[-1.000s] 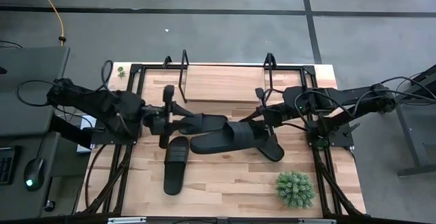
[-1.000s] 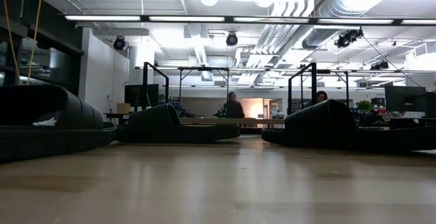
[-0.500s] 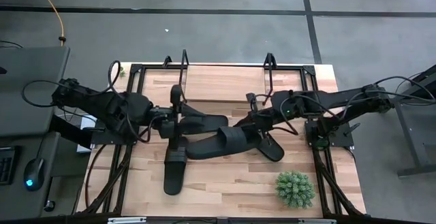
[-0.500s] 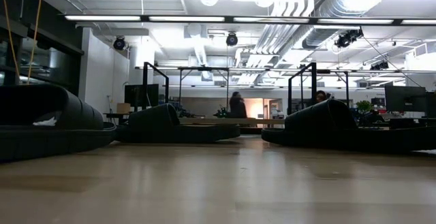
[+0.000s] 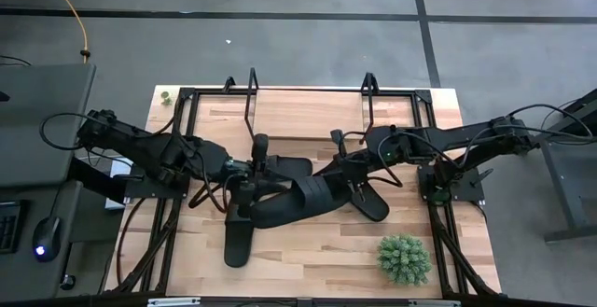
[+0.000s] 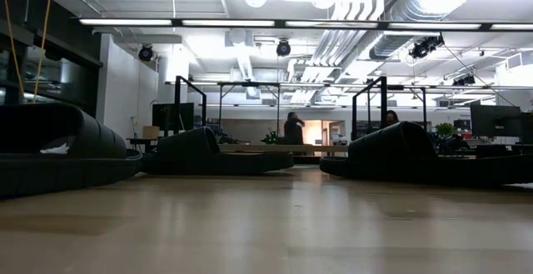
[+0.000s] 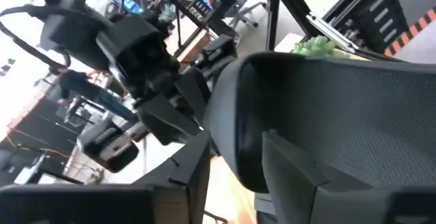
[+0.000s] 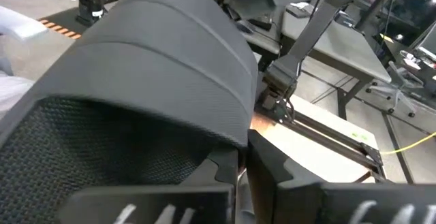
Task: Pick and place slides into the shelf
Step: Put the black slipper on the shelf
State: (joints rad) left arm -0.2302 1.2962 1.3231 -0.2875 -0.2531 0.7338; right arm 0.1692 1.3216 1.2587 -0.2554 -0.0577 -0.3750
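Slides, matte black open-toed sandals, lay mid-table: the right gripper was clenched on the toe end of one long slide, while the left gripper met its other end, grip unclear. Another slide lay nearer. Behind stood the empty wooden shelf.

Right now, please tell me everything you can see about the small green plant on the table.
The small green plant is a round, spiky tuft, all green, and looks artificial. It stands alone on the wooden table, near the front right corner. Nothing touches it; the black slides and both arms are away from it.
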